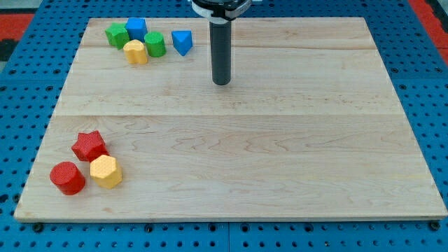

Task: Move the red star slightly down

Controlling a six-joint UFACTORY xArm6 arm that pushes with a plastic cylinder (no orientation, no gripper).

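Worktop (280, 175): pale wooden board on blue pegboard (434, 84).
My tip (221, 82): upper centre, well apart from all blocks.
Upper-left cluster: green star (117, 34), blue cube (136, 29), yellow block (136, 52), green cylinder (155, 44), blue block (182, 42) just beside.
Lower-left cluster: red star (89, 145), red cylinder (67, 177), yellow hexagon (106, 171), close together.

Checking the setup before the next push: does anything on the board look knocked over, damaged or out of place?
Nothing stands out. The red star, red cylinder and yellow block huddle at the view's lower left; five other blocks cluster at the upper left. All sit flat on the wooden board. My tip is far from the star, up and right.
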